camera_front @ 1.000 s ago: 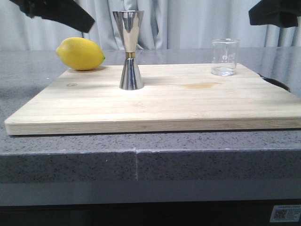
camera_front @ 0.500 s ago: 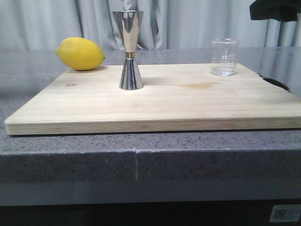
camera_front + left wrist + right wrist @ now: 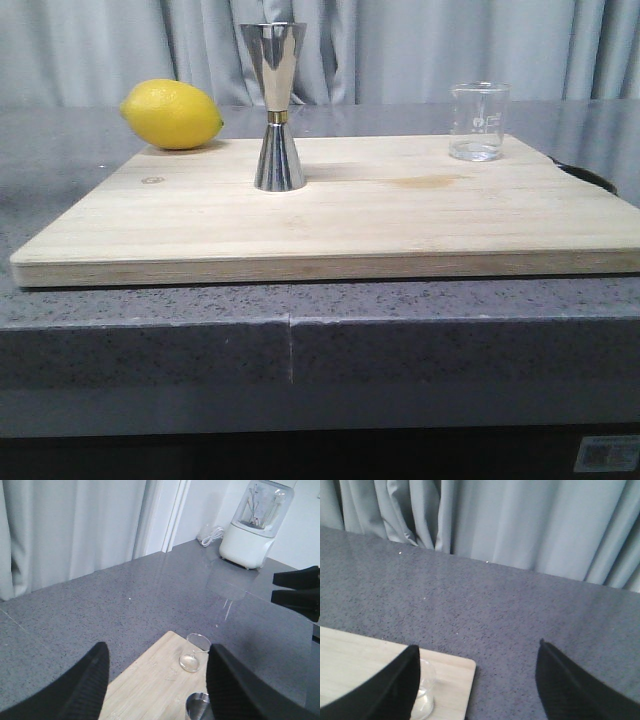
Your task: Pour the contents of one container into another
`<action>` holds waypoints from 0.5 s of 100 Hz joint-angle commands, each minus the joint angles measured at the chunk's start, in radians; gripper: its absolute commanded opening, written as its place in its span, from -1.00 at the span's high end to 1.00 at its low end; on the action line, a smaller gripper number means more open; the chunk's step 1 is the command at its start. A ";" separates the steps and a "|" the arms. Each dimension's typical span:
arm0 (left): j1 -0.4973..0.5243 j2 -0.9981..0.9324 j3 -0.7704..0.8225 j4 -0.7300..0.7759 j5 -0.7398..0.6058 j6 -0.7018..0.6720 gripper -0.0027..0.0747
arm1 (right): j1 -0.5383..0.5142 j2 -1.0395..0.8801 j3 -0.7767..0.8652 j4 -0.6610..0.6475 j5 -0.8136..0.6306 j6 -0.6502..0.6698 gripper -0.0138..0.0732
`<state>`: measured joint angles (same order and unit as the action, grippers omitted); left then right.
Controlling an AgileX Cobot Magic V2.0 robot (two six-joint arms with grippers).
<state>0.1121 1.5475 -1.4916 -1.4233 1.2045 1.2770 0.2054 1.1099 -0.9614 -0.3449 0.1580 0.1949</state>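
Note:
The clear glass beaker (image 3: 478, 122) stands upright near the far right corner of the wooden board (image 3: 330, 230). The steel hourglass jigger (image 3: 277, 110) with its gold waist band stands left of the board's middle. Neither gripper shows in the front view. My left gripper (image 3: 157, 647) is open and empty, high above the board, with the beaker (image 3: 194, 652) and the jigger's rim (image 3: 197, 705) beside one finger. My right gripper (image 3: 478, 645) is open and empty above the board's corner (image 3: 455, 680). One of its fingers partly hides the beaker (image 3: 426, 690).
A yellow lemon (image 3: 172, 114) lies at the board's far left corner. The board rests on a grey speckled counter (image 3: 300, 330) with curtains behind. A white blender (image 3: 255, 525) stands farther off on the counter. The right arm's fingers (image 3: 300, 578) show in the left wrist view.
Both arms rose out of the front view: the left one left the top left corner first, then the right one left the top right. Beaker, jigger and lemon stayed put.

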 commanded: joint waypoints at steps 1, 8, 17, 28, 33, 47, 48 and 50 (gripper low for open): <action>0.002 -0.073 -0.038 -0.046 -0.061 -0.015 0.01 | -0.006 -0.052 -0.094 -0.045 0.038 -0.004 -0.35; 0.002 -0.111 -0.038 0.037 -0.151 -0.015 0.01 | -0.006 -0.072 -0.130 -0.079 0.101 -0.004 -0.35; 0.002 -0.167 -0.038 0.176 -0.276 -0.060 0.01 | -0.006 -0.097 -0.167 -0.125 0.178 -0.004 -0.35; 0.002 -0.232 -0.038 0.320 -0.404 -0.159 0.01 | -0.006 -0.121 -0.197 -0.149 0.262 -0.004 -0.35; 0.002 -0.263 -0.038 0.393 -0.448 -0.225 0.01 | -0.006 -0.133 -0.207 -0.162 0.298 -0.004 -0.35; 0.002 -0.337 -0.038 0.648 -0.522 -0.474 0.01 | -0.006 -0.171 -0.209 -0.280 0.422 0.063 -0.35; 0.002 -0.341 -0.038 0.664 -0.524 -0.489 0.01 | -0.006 -0.173 -0.209 -0.296 0.430 0.069 -0.35; 0.002 -0.352 -0.038 0.713 -0.525 -0.535 0.01 | -0.006 -0.177 -0.209 -0.319 0.453 0.086 -0.35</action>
<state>0.1121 1.2646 -1.4972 -0.8394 0.7601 0.9104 0.2054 0.9680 -1.1314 -0.5407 0.5707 0.2202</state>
